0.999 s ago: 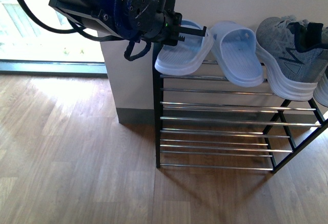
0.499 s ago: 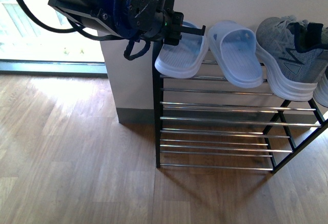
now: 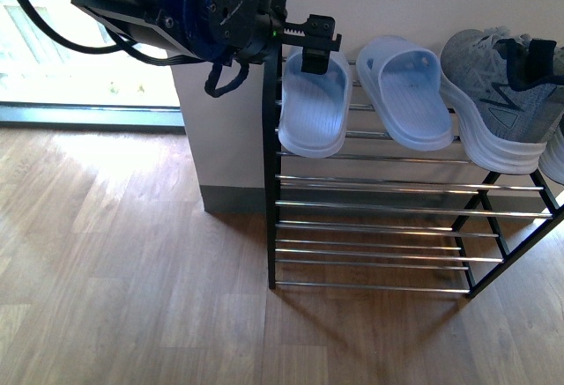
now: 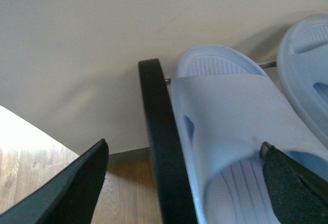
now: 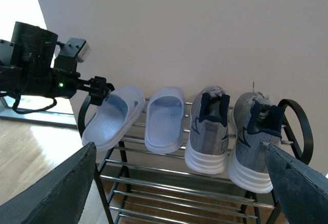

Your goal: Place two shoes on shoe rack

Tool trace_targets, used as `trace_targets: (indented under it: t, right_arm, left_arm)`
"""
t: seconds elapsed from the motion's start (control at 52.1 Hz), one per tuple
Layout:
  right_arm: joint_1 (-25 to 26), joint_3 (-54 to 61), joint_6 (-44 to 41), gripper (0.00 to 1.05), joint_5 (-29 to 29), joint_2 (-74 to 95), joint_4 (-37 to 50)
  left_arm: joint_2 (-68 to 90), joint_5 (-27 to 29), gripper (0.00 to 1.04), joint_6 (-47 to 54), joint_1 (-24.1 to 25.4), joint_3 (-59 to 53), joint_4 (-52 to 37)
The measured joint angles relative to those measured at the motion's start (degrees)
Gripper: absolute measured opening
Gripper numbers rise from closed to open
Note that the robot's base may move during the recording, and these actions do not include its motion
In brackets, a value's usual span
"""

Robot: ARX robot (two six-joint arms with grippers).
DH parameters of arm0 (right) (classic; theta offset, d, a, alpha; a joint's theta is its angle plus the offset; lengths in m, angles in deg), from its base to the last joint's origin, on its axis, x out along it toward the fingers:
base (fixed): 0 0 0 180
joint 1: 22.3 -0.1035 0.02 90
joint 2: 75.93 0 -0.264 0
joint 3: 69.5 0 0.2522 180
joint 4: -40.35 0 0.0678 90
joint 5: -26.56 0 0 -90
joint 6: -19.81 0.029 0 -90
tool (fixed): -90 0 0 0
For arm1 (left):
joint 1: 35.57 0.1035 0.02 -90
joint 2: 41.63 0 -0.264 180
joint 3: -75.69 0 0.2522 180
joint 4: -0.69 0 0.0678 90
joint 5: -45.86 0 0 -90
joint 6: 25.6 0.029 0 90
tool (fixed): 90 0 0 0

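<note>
Your left pincer [image 3: 317, 46] at top left corner of tall black-and-chrome shoe rack [image 3: 270, 218], jaws wide open in wrist view, holding nothing; one jaw seems to touch pale blue rubber slide sandal [image 3: 315, 107]. Sandal just swung straight, now lies flat on top bars beside second blue slide [image 3: 405, 90]. You see both grey knit sneakers [image 5: 207, 129] already on top tier, right side. Right pincer [image 5: 179, 183] wide open, empty, well back from rack.

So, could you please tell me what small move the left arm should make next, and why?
Probably draw the left gripper back, clear of the pale blue rubber slide sandal. Its jaws are open, the sandal lies on the black-framed chrome-bar shoe rack, and both grey knit sneakers already sit on its top tier.
</note>
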Motion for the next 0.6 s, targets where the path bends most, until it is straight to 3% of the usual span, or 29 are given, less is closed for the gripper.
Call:
trace_targets:
  t: [0.038,0.326,0.595]
  right_arm:
    - [0.0,0.0,0.0,0.95,0.0,0.0,0.0]
    - [0.0,0.0,0.0,0.95,0.0,0.0,0.0]
    - [0.0,0.0,0.0,0.95,0.0,0.0,0.0]
  left_arm:
    - [-0.5,0.3,0.97,0.0,0.2,0.0,0.0]
    - [-11.7,-1.0,0.95,-0.2,0.4,-2.8,-0.8]
    - [-26.9,1.5,0.95,0.5,0.4,-18.9,-1.2]
